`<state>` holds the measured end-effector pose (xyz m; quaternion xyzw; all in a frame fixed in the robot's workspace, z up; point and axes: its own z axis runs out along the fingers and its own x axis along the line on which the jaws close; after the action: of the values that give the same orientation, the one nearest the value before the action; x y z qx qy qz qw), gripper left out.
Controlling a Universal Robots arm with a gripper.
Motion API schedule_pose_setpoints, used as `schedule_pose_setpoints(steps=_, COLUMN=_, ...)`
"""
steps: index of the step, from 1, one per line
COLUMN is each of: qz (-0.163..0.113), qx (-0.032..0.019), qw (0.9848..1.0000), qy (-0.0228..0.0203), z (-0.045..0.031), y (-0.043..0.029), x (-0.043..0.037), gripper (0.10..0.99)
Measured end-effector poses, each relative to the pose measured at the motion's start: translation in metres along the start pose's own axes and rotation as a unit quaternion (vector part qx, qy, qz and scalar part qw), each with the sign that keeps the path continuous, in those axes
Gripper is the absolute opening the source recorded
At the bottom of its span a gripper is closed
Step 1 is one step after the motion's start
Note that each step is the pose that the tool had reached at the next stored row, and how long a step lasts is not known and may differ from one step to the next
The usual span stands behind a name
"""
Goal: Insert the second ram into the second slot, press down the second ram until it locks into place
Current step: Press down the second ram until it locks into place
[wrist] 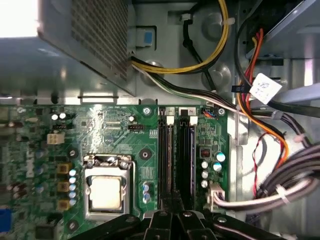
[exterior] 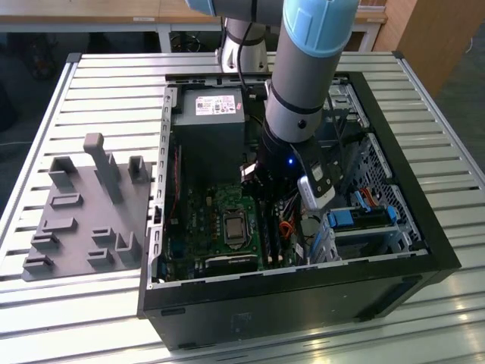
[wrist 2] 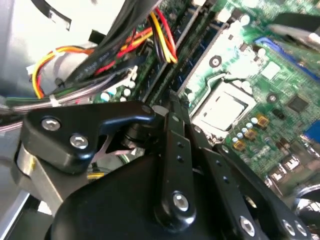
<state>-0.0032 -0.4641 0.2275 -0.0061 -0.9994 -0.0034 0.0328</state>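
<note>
1. My arm (exterior: 303,83) reaches down into the open PC case (exterior: 424,227), which lies on the slatted table (exterior: 98,91).
2. Gripper (wrist: 172,212) is low over the green motherboard (wrist: 115,135), right at the memory slots (wrist: 176,160).
3. In the first wrist view the black linkages converge to a narrow point over the slots. In the second wrist view the gripper (wrist 2: 172,107) fingers look drawn close together, tip down between the slot rows.
4. Can't tell for sure whether the jaws are fully closed or whether they grip anything.
5. Second ram (wrist: 186,157): a dark stick appears seated in the slot farther from the CPU socket (wrist: 107,192), with another stick beside it. I can't tell whether it's latched.
6. Power supply (exterior: 208,125) sits at the case's far end in the exterior view. Yellow, red and black cables (wrist: 210,60) run beside the board.
7. Grey fixture tray (exterior: 83,212) lies on the table at the exterior view's left, right beside the case.
</note>
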Motion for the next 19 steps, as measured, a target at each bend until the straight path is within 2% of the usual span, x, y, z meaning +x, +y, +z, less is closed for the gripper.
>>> schedule_pose_setpoints(steps=10, qz=0.0, qx=0.0001, qw=1.0, qy=0.0, z=-0.0133, y=0.0, x=0.0009, gripper=0.106)
schedule_pose_setpoints(steps=19, qz=0.0, qx=-0.0002, qw=1.0, qy=0.0, z=-0.0179, y=0.0001, x=0.0012, gripper=0.106)
